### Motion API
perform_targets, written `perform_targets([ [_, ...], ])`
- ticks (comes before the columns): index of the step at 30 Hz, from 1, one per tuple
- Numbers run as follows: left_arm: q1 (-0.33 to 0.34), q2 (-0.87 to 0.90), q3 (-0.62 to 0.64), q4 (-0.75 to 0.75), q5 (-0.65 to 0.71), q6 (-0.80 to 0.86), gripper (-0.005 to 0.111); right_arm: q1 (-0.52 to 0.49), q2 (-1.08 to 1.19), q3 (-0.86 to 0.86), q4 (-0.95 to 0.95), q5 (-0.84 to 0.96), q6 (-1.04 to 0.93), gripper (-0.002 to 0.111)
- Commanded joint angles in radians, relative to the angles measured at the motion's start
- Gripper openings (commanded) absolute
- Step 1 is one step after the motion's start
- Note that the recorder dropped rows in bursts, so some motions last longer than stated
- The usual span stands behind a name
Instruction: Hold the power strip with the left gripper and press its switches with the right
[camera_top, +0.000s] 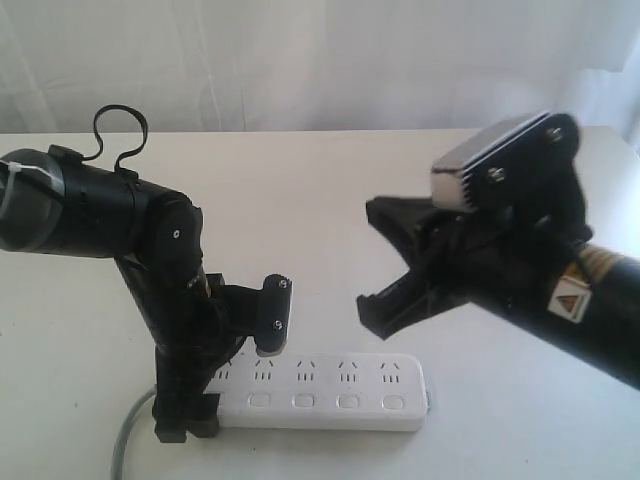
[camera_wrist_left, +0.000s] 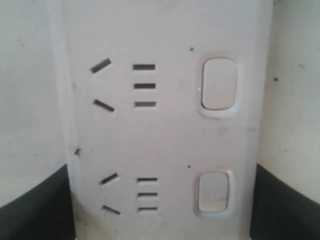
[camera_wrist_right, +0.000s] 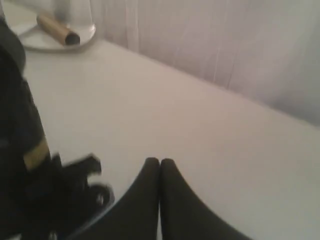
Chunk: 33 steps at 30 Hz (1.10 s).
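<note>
1. Holding looks done. The matte black left end effector (camera_top: 185, 420) stands at 7 o'clock in the exterior view. It is planted on the cord end of the long flat white plastic power strip (camera_top: 330, 395), which lies flat on the white worktop (camera_top: 300, 190) at 6 o'clock. In the left wrist view its slim black fingers (camera_wrist_left: 35, 210) flank both long edges of the bar and seem to touch them, so I judge it clamped on the power strip.
2. Pressing looks finished. The bulky glossy black right end effector (camera_wrist_right: 160, 167) hangs at 3 o'clock in the exterior view, above the power strip and well apart from it. Its own wrist view shows the two tips pressed together, holding nothing. None of the small white rounded-rectangle switches (camera_top: 303, 401) is touched, and no press seems left to do.
3. Hidden or unclear:
   - Four switches show in the exterior view; the fifth is behind the left arm.
   - Whether any switch is on cannot be read.
   - The grey cord (camera_top: 125, 440) is cut off at the bottom edge.
   - The exterior view blurs the right jaws, which look parted there, but they are closed.
</note>
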Motion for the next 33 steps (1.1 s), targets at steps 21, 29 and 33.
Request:
perform_targets([
  [21,-0.074,-0.414,-0.355,0.261,0.348,-0.282,0.105,-0.007,-0.334,0.001,0.211,-0.209,-0.427,0.000],
  [29,-0.074,-0.634,-0.369,0.200,0.350,-0.334,0.105,-0.007,-0.429,0.001,0.468,-0.285,-0.622,0.000],
  [33,-0.074,-0.730,-0.369,0.196,0.396,-0.376,0.105,-0.007,-0.464,0.001,0.507,-0.310,-0.694,0.000],
])
